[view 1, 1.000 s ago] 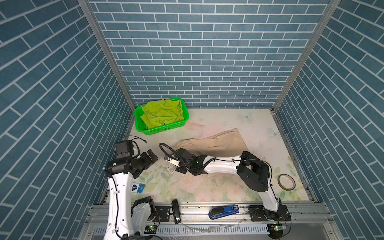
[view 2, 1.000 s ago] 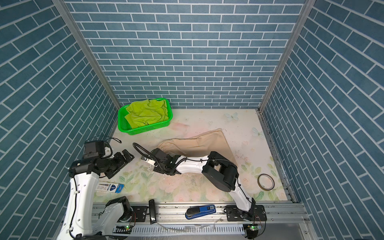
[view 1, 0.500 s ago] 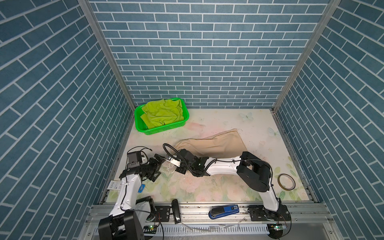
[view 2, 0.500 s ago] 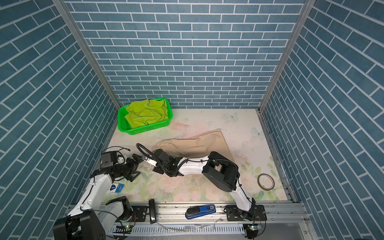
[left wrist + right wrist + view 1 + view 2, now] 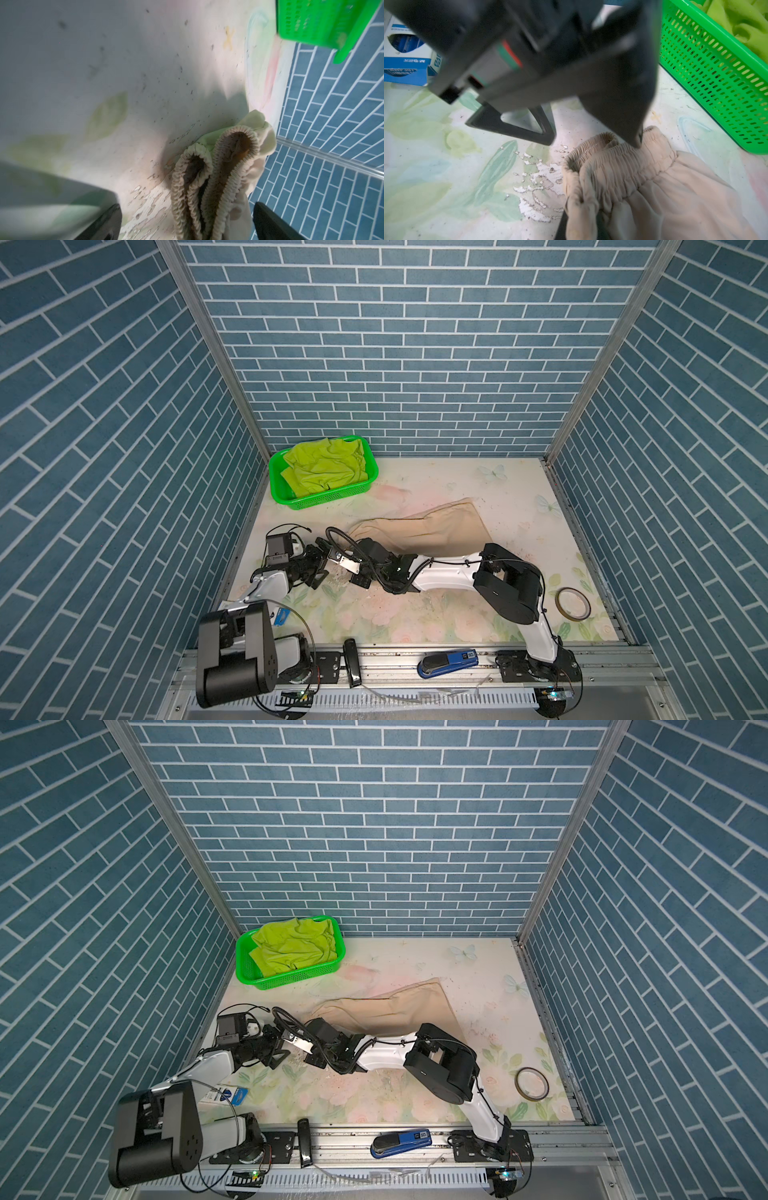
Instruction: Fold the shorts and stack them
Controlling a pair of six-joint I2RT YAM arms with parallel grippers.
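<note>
Floral tabletop (image 5: 415, 614) held the beige shorts (image 5: 424, 526); the lime shorts (image 5: 324, 466) lay in the basket (image 5: 332, 502). The left gripper (image 5: 187, 224) had just come down, wide open astride the waistband (image 5: 623, 158) that the closed right gripper (image 5: 581, 227) pinched — likely ready for a two-handed fold.

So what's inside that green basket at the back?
A crumpled pair of lime green shorts fills the green basket. Anything beneath them, and the basket's floor, is covered, so I cannot tell.

The beige shorts' (image 5: 224, 166) gathered waistband lies lower middle of the frame, between the left end effector's (image 5: 187, 226) wide-apart fingers. A green basket (image 5: 324, 22) fills the upper right.
</note>
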